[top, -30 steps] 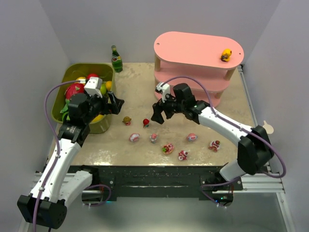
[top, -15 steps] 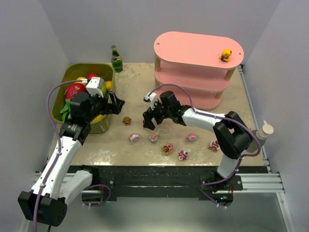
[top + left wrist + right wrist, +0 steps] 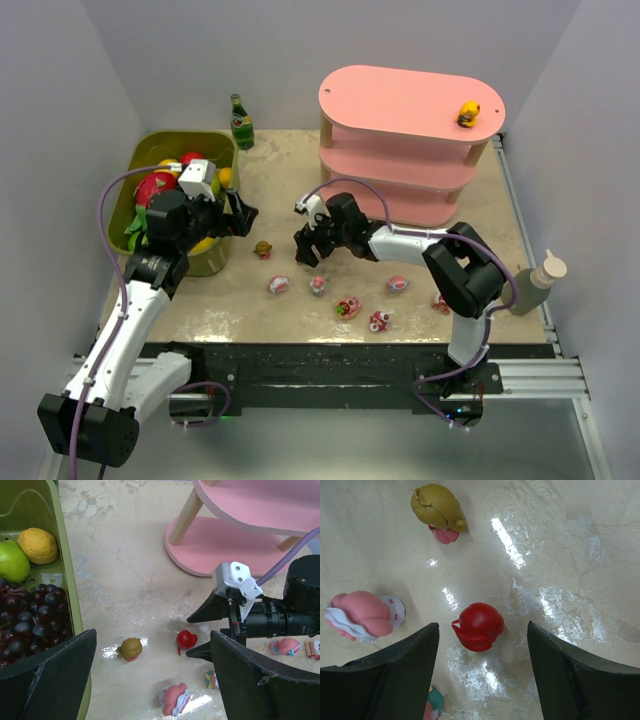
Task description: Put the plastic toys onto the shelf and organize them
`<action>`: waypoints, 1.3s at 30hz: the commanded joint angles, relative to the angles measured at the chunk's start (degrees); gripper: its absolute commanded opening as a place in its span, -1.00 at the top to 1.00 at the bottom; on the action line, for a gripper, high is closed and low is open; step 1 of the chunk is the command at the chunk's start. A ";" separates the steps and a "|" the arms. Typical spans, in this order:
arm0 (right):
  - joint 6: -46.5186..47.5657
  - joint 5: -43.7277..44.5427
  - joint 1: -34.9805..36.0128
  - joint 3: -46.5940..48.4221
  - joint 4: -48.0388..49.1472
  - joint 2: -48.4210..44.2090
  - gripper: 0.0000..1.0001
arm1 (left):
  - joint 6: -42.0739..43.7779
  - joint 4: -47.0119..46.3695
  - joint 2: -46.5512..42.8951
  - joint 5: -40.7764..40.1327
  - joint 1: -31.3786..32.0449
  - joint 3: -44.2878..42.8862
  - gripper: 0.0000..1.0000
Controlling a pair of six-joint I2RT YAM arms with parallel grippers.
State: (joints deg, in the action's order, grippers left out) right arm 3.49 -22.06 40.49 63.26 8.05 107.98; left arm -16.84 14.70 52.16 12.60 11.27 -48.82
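Red plastic toy (image 3: 479,626), glossy, rounded, inside spread right end effector (image 3: 483,628)

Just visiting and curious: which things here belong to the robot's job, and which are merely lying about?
Job: pink shelf; yellow toy on its top board; red toy; brown-haired toy; small pink toys on the table.
Lying about: green bin; toy fruit inside it; green bottle.
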 commanded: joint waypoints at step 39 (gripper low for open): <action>-9.01 11.15 2.05 5.80 -2.40 1.44 1.00 | 1.11 -0.46 0.31 -0.47 -0.46 -0.84 -0.99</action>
State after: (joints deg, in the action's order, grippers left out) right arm -1.28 -15.77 42.33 63.90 11.07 110.63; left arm -16.80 15.31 52.29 12.19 11.27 -48.82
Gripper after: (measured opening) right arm 0.447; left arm 0.994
